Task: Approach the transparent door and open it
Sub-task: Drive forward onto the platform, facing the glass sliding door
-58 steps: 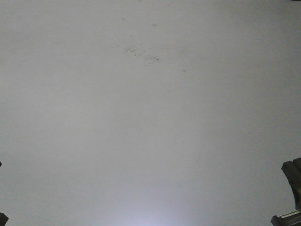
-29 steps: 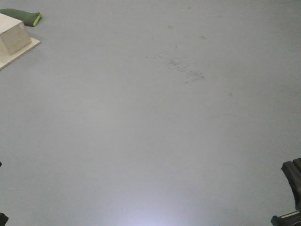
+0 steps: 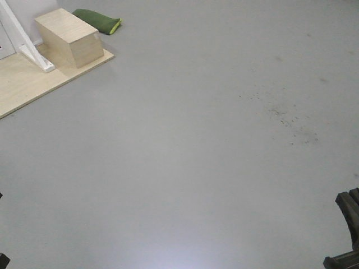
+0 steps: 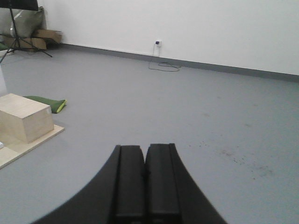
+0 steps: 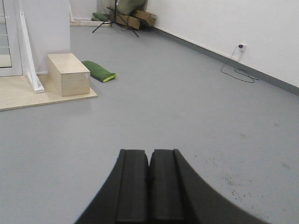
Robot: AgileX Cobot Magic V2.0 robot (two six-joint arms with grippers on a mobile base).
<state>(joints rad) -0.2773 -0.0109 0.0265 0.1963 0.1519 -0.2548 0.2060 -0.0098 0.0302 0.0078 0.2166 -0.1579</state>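
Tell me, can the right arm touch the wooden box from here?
Probably not yet. A wide stretch of grey floor lies between the right gripper and the wooden box. Nothing blocks the way; it just looks too far to reach.

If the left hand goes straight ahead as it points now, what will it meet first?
The way looks free over the grey floor; the left hand would first reach the white wall near the socket, though depth is unclear.

No legible text, label, brand, number or sign in any view. Wooden box: faces plain. Green cushion: no print discernible. Wall socket: too small to read. Cardboard boxes: blurred, unreadable.
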